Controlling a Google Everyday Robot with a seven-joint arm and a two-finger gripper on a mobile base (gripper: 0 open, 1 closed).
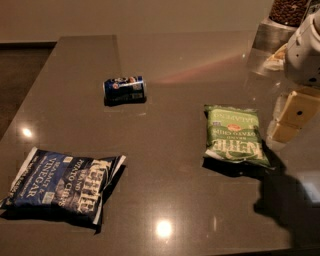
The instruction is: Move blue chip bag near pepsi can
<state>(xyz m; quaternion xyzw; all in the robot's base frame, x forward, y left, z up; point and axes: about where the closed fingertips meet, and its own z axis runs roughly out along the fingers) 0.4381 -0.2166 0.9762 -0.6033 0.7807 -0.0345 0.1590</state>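
The blue chip bag [62, 184] lies flat at the front left of the dark grey table [170, 195]; it is dark blue with white lettering. The pepsi can [124, 89] lies on its side further back, left of the middle, well apart from the bag. My gripper [291, 118] hangs at the right edge of the view, above the table, just right of the green bag and far from the blue bag. It holds nothing that I can see.
A green Kettle jalapeno chip bag [233, 134] lies flat at the right middle, next to the gripper. A container of brown snacks [288, 11] and a metal stand are at the back right corner. The table's left edge drops to a dark floor.
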